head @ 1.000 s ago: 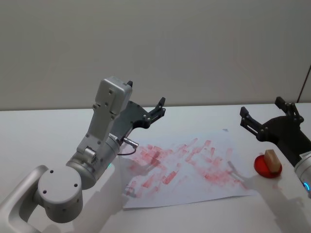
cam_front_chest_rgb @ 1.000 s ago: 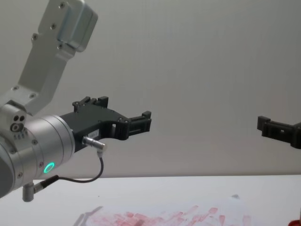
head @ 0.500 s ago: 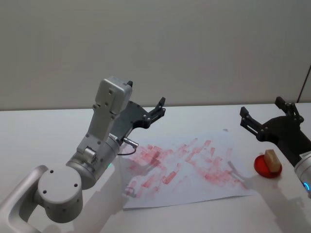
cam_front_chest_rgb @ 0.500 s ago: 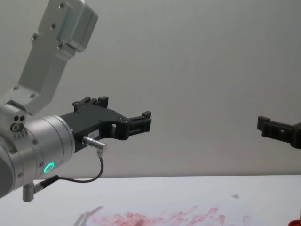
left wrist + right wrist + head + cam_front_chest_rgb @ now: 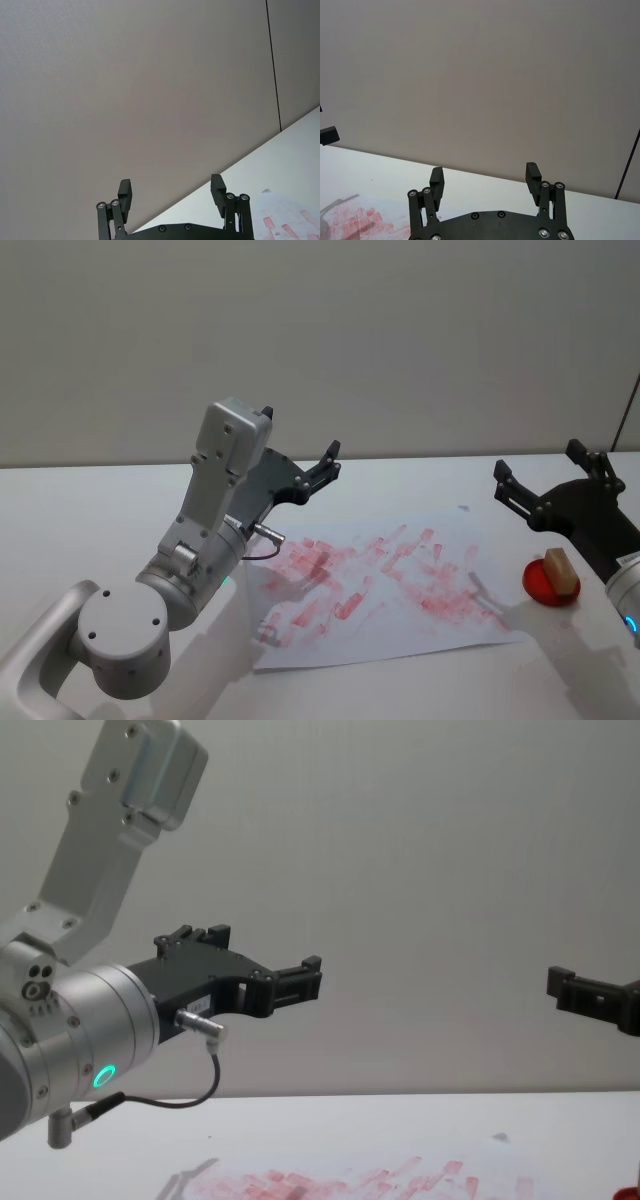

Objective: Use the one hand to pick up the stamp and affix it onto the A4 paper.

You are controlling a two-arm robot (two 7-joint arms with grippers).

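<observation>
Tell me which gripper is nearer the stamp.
The right gripper, open close by the stamp on the red pad; the left gripper is raised on the other side of the A4 paper.

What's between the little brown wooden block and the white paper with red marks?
Head view: the light-brown wooden stamp sits on a round red pad; from there to the red-printed white A4 paper is just bare white table.
</observation>
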